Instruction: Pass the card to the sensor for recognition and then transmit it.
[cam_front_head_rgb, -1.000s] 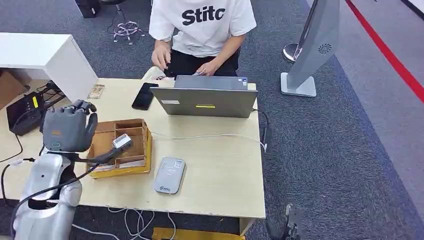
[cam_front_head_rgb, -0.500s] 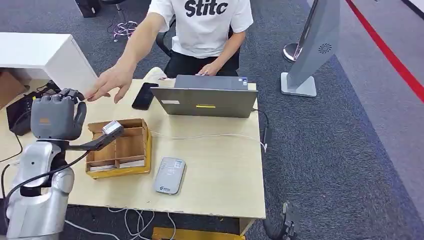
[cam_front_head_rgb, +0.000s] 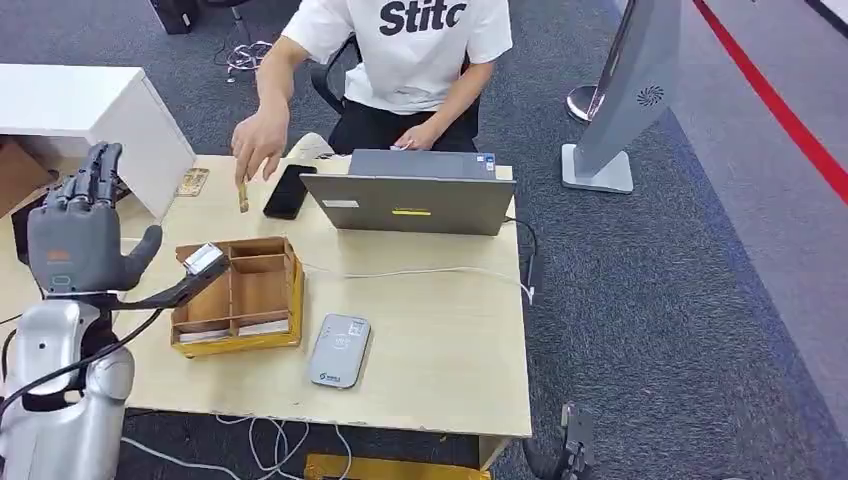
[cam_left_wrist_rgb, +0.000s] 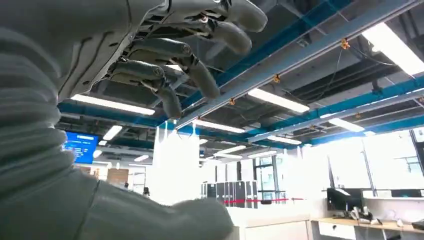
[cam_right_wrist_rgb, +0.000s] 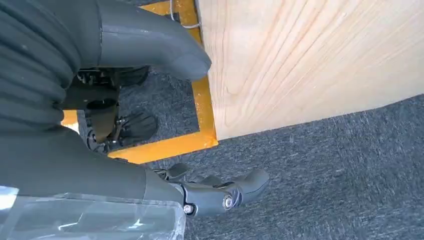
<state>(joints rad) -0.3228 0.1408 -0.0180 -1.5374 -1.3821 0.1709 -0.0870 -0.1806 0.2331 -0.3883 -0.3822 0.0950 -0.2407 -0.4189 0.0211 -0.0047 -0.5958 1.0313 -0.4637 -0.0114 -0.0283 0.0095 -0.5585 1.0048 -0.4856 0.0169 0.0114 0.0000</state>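
Note:
My left hand (cam_front_head_rgb: 80, 240) is raised at the table's left end with its fingers straightened upward and apart, holding nothing; in the left wrist view the left hand (cam_left_wrist_rgb: 165, 55) shows against the ceiling, empty. A person's hand (cam_front_head_rgb: 258, 140) across the table pinches a small tan card (cam_front_head_rgb: 243, 194) just above the tabletop beside a black phone (cam_front_head_rgb: 287, 191). The grey card sensor (cam_front_head_rgb: 340, 350) lies flat near the front edge. My right hand (cam_right_wrist_rgb: 115, 170) hangs below the table edge, fingers apart and empty.
A wooden divided box (cam_front_head_rgb: 240, 295) sits between my left hand and the sensor. A laptop (cam_front_head_rgb: 410, 200) stands at the back of the table (cam_front_head_rgb: 440, 320), with a cable crossing in front. Another small card (cam_front_head_rgb: 192, 182) lies at the back left.
The person's hand reached over to my left hand, then drew back toward the phone holding the card. My left hand moved left and up, and its fingers straightened.

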